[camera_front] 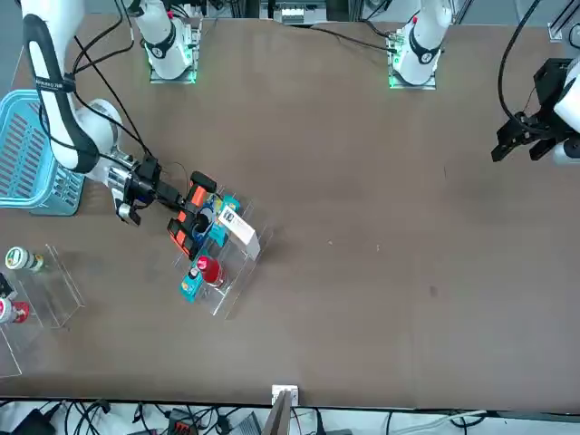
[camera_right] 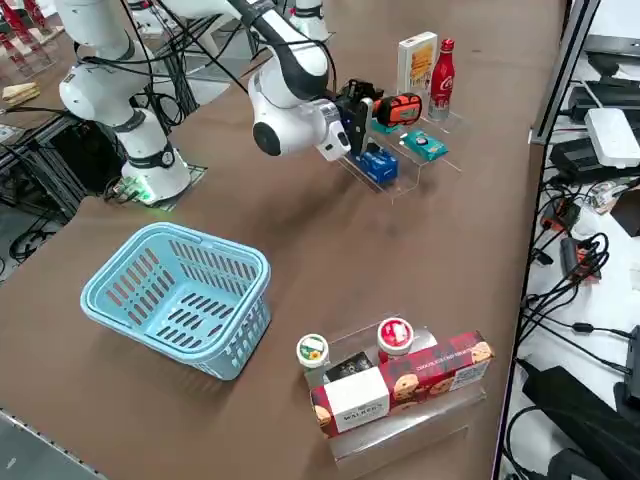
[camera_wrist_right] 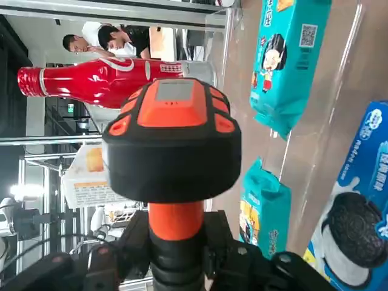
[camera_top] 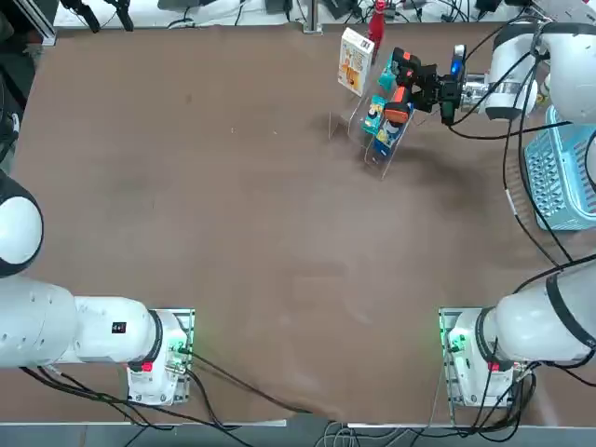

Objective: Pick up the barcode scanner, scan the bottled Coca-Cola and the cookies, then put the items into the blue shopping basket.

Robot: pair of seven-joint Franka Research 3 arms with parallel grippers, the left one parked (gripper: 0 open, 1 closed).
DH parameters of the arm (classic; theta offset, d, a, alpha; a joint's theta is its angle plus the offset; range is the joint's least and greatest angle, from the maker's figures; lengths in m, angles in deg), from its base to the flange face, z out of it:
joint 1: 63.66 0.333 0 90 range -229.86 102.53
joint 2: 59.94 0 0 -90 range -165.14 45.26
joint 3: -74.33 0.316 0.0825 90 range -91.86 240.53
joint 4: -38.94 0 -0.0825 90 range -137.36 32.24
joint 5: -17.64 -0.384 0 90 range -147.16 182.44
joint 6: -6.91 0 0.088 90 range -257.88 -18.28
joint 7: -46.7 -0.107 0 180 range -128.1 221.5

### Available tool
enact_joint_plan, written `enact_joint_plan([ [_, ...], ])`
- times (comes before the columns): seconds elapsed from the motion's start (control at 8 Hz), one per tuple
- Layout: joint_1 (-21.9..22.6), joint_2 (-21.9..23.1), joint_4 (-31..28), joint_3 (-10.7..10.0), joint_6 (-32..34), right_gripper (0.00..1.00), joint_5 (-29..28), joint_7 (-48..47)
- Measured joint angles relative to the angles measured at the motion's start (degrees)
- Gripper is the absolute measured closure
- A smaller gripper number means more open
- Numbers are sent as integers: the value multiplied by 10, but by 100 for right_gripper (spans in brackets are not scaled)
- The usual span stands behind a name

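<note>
Since the barcode scanner (camera_wrist_right: 173, 142) is already clamped by its orange handle between the fingers of the right gripper (camera_wrist_right: 176, 257), the pick-up step looks done. The scanner is held level over the clear acrylic rack (camera_top: 377, 140) at the far right of the table, its head aimed at the goods there. Whether either item has been scanned cannot be told. Both stand untouched on the rack: the bottled Coca-Cola (camera_right: 441, 78) upright at its far end, the cookies (camera_right: 415, 62) just beside it. The blue shopping basket (camera_right: 180, 295) sits empty and well apart, at the robot's right edge of the table. So both items probably remain to be carried over (and the scanner may first need setting down, a guess only).

The scanner is orange plastic with matte black bumpers, its head broad and rounded. The bottle is slim, smooth and shiny red, narrowing to a ribbed cap. The cookies come in a flat white cardboard box with an orange-yellow picture. Teal packets (camera_wrist_right: 285, 60) and a dark blue sandwich-biscuit packet (camera_wrist_right: 354, 212) look like soft printed foil. The basket is light blue moulded plastic with slotted walls.
</note>
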Motion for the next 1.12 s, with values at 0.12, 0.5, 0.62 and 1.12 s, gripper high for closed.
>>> enact_joint_plan([
  [0.12,1,0,0,0,1,57,0,1],
  [0.5,20,-5,-1,5,12,57,0,3],
  [0.62,22,-7,-6,7,24,57,0,8],
  [1.12,23,-4,-43,7,51,57,0,52],
])
